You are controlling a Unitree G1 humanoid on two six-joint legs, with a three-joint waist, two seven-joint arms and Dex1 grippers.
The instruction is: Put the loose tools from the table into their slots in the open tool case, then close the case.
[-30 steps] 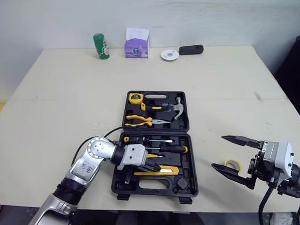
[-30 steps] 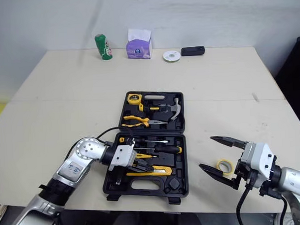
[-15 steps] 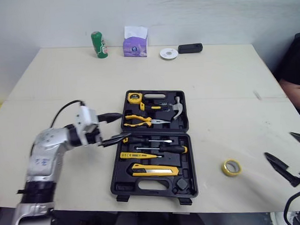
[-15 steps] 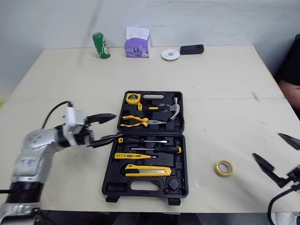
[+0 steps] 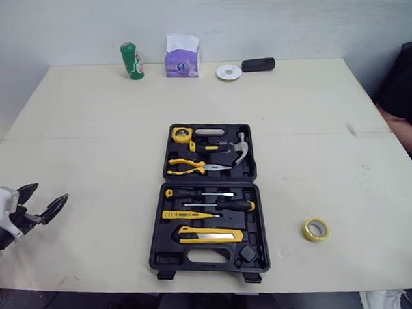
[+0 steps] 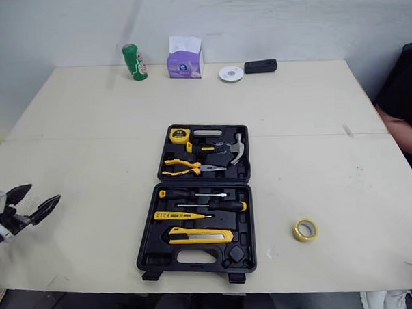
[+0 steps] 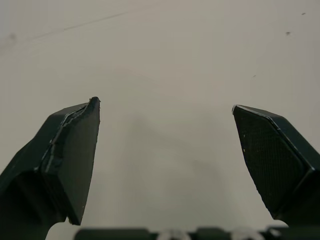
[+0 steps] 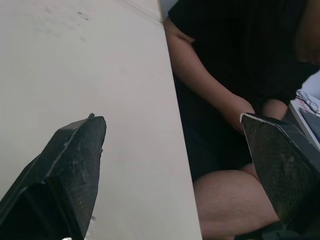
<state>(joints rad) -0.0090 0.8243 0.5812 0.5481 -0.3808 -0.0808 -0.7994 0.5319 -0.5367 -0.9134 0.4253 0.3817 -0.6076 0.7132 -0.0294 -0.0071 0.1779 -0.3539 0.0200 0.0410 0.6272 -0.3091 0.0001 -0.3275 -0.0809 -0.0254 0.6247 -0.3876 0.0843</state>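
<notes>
Lying open: one tool case (image 5: 262, 224), long axis pointing away, lid farthest.
One tape roll (image 5: 316, 229) loose; left gripper (image 5: 49, 192), right gripper (image 8: 172, 117) both agape.

On the surface (image 5: 89, 132), the tool case (image 5: 208, 195) lies well right of the left claw (image 5: 49, 192); the tape roll (image 5: 316, 229) sits farther right, beyond the case.

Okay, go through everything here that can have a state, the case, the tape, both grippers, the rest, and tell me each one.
tool case: open, flat on the table, tools seated in slots
yellow tape roll: loose, lying flat, right of the case
left gripper: open, empty, above the table left of the case
right gripper: open, empty, by the table's edge
green can: upright
tissue box: upright, tissue sticking out
</notes>
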